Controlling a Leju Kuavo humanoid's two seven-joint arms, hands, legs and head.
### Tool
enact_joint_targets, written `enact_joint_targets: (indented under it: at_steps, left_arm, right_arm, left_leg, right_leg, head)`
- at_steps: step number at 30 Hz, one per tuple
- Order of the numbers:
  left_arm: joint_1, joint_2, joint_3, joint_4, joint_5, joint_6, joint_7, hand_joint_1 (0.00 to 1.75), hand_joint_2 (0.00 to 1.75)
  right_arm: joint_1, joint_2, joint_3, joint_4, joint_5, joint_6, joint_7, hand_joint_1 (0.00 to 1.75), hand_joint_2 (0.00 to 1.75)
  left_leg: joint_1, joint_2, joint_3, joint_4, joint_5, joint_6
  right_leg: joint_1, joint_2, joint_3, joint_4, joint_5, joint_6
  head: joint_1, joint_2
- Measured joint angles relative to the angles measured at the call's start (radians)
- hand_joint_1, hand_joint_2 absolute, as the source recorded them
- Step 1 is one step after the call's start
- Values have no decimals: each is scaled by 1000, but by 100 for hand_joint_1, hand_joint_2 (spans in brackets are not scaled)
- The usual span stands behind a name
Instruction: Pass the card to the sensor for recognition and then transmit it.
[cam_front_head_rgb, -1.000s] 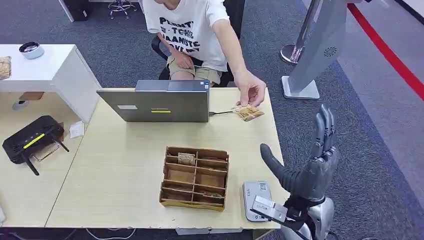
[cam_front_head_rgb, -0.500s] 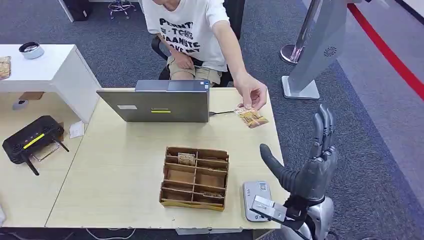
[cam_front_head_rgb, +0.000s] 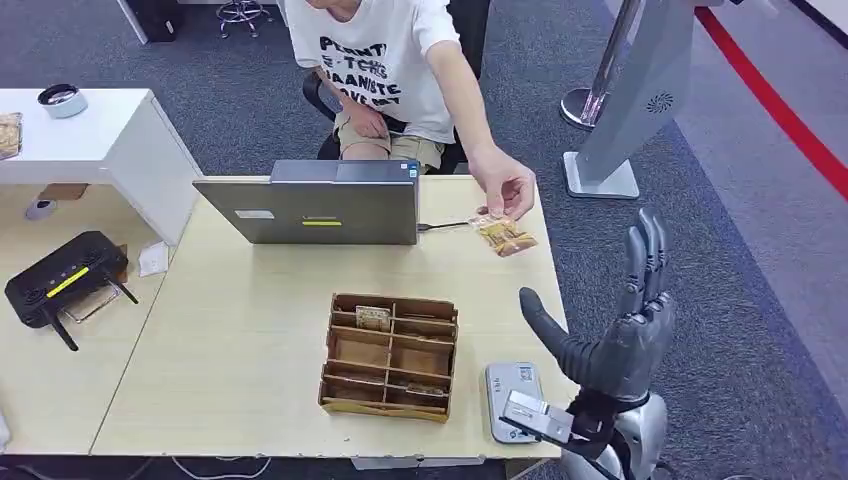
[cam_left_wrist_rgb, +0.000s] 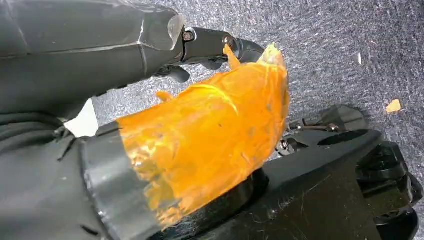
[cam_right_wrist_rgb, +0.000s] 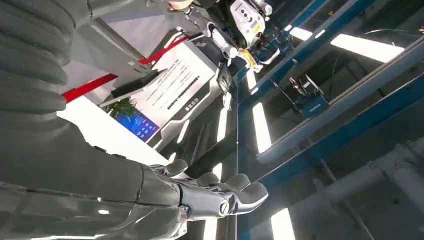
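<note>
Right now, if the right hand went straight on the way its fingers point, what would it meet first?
Probably nothing close. The right hand is raised, open, fingers pointing up and away off the table's right edge. The card under the person's hand lies off to its left. Depth is unclear.

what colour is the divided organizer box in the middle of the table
Brown cardboard; the divided organizer box shows best in the head view.

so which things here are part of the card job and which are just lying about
Job: card under the person's hand; grey sensor at the table's near edge; right hand, raised and holding nothing.

Lying about: laptop, cardboard tray, black router, white side table.
</note>
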Motion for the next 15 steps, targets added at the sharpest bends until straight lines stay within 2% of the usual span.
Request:
enact_joint_targets:
  at_steps: [6, 8, 9, 10, 11, 12, 15]
  left_arm:
    - [0, 0, 0, 0, -2, -1, 0, 0, 0]
    - [-2, 1, -11, 0, -41, -19, 8, 0, 0]
    - [-6, 2, -18, 0, -51, -32, 17, 0, 0]
    - [-13, 3, -25, 0, -56, -42, 23, 0, 0]
    - [-21, 3, -29, 0, -60, -47, 26, 0, 0]
    - [-26, 4, -32, 0, -61, -51, 28, 0, 0]
    - [-26, 9, -38, 0, -63, -55, 33, 0, 0]
  right_arm:
    - [-1, 0, 0, 0, 3, 2, 5, 0, 175]
    - [-41, -36, 1, 34, 91, 26, 92, 0, 175]
    - [-104, -65, 20, 108, 183, 20, 171, 0, 175]
    - [-179, -96, 39, 178, 298, 14, 247, 0, 175]
    - [-229, -134, 64, 256, 389, 8, 298, 0, 175]
    - [-265, -161, 73, 300, 433, 4, 307, 0, 175]
    - [-342, -205, 104, 411, 421, 1, 320, 0, 175]
  left_leg:
    - [0, 0, 0, 0, 0, 0]
    - [0, 2, -2, 0, 0, 0]
    - [0, 4, -1, 0, 0, 0]
    - [0, 8, 0, 0, 1, -1]
    - [0, 6, 0, 0, 2, 2]
    - [0, 3, -1, 1, 4, 3]
    - [-1, 0, -2, 1, 6, 2]
  right_leg:
    - [0, 0, 0, 0, 0, 0]
    - [0, 1, 1, 1, 1, 0]
    - [0, 3, 0, 0, 3, -3]
    - [0, 6, -2, 0, 4, -1]
    - [0, 6, -1, 0, 5, 0]
    - [0, 3, 0, -1, 5, 1]
    - [-1, -1, -1, -1, 6, 2]
  head:
    - [0, 0]
    - [-1, 0]
    - [0, 0]
    - [-2, 0]
    - [0, 0]
    - [2, 0]
    - [0, 0]
